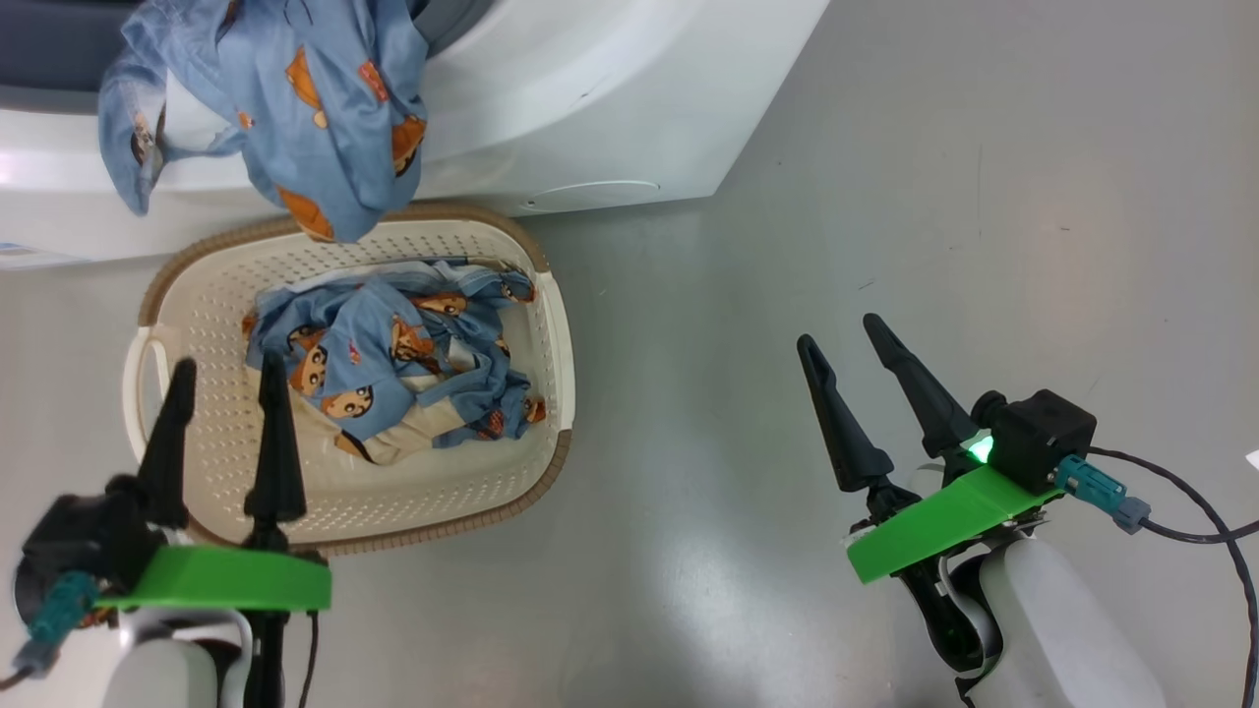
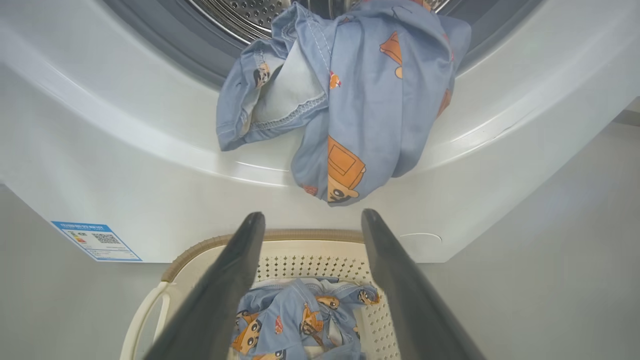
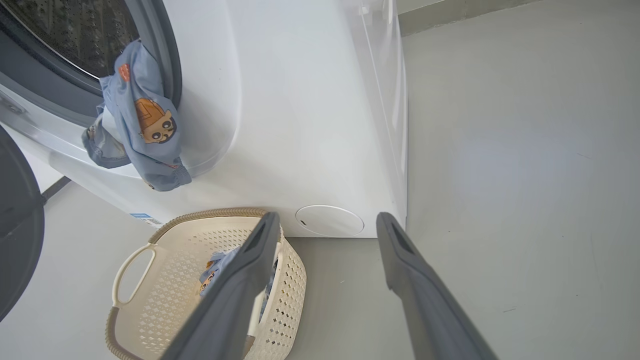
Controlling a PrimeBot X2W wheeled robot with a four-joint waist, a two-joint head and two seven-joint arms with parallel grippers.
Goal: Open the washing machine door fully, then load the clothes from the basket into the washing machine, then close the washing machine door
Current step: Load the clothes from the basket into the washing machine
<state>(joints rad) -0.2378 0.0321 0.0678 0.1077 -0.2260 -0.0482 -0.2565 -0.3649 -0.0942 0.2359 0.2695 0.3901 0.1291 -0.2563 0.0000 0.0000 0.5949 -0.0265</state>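
The white washing machine (image 1: 590, 108) stands with its mouth open, and one light blue printed garment (image 1: 315, 108) hangs out of the drum over the lower rim (image 2: 350, 115) (image 3: 142, 135). Below it sits the cream basket (image 1: 197, 295) holding more blue clothes (image 1: 393, 364) and a cream cloth piece. My left gripper (image 1: 228, 379) is open above the basket's near left part, empty. To the right, over bare floor, my right gripper (image 1: 841, 339) is open and empty as well. The dark washing machine door (image 3: 15, 220) shows swung out at the left edge of the right wrist view.
Grey floor (image 1: 934, 197) spreads to the right of the machine and basket. A blue label sticker (image 2: 95, 241) sits low on the machine's front. A black cable (image 1: 1200, 521) trails from my right wrist.
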